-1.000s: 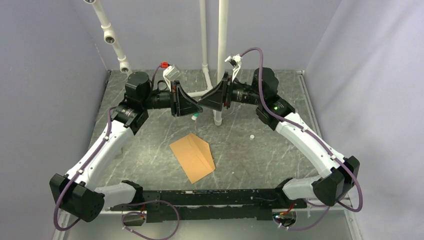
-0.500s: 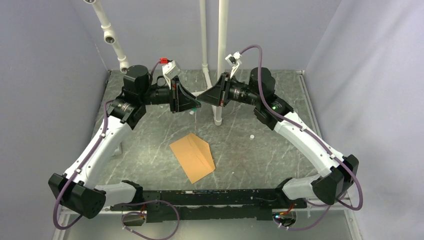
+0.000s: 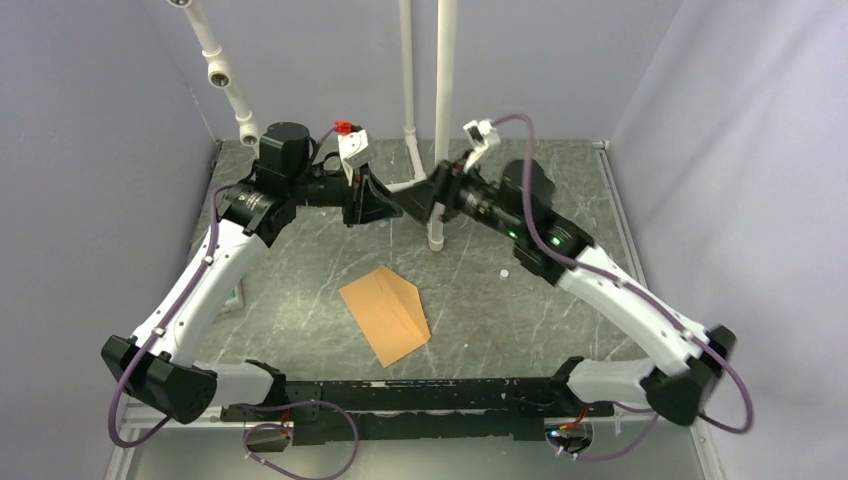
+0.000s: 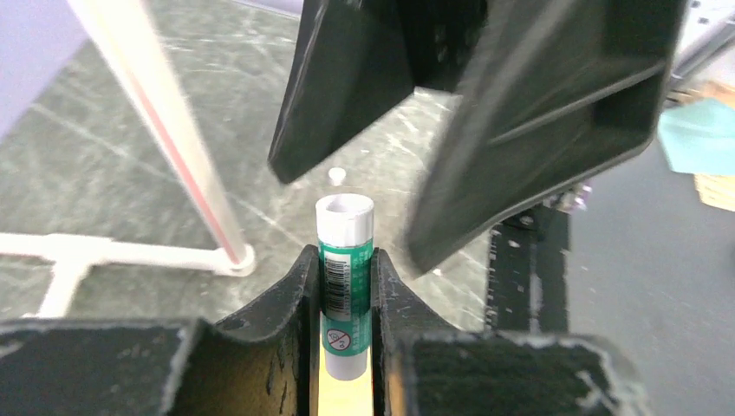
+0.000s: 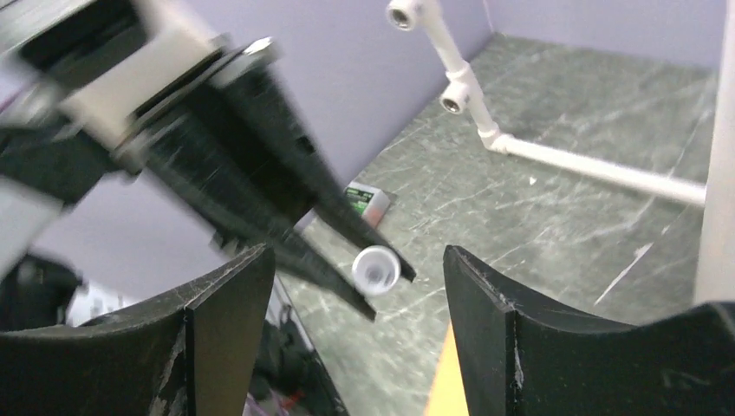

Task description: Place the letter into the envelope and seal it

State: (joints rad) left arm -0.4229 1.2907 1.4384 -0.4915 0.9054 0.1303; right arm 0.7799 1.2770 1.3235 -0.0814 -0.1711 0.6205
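One envelope (image 3: 385, 315), one glue stick (image 4: 344, 286)

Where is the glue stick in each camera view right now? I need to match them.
Top external: not distinguishable; hidden where the two arms' tips meet, upper centre.
Left wrist: glue stick bottom centre, clamped between the left fingers.
Right wrist: its white round end, centre, seen between the open right fingers.
Shared landmark: the white pipe frame.
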